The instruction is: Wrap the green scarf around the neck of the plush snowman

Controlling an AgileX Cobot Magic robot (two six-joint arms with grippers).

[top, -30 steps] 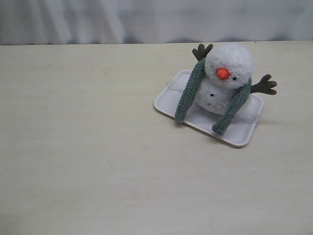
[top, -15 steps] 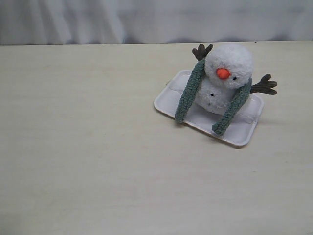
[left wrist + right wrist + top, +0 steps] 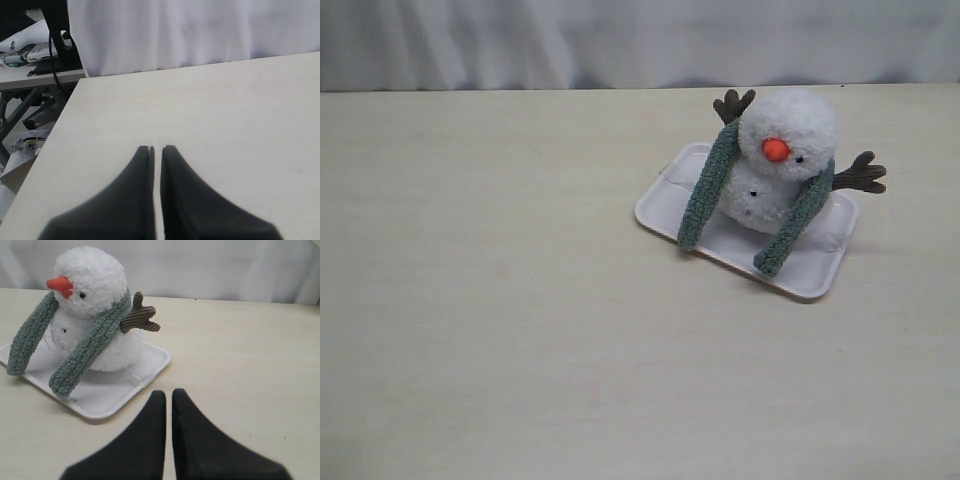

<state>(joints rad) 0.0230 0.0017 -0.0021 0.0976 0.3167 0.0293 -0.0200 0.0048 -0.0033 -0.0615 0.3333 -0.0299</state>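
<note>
— Where is the toy?

— The plush snowman (image 3: 787, 125) sits on a white tray (image 3: 810, 280), at about two o'clock from the middle of the table (image 3: 520, 300) in the exterior view. The green scarf (image 3: 705, 190) passes behind the snowman's neck (image 3: 761, 171). Both tails hang down the front toward seven o'clock, uncrossed.

— And your grippers?

— My left gripper (image 3: 157, 150) is clenched on nothing over bare table. My right gripper (image 3: 168, 394) is also pinched closed and empty, near the tray.

— Which step, then?

— Draped, I'd say, not wrapped. Next I'd open the right jaws, take one tail and carry it across the front.
</note>
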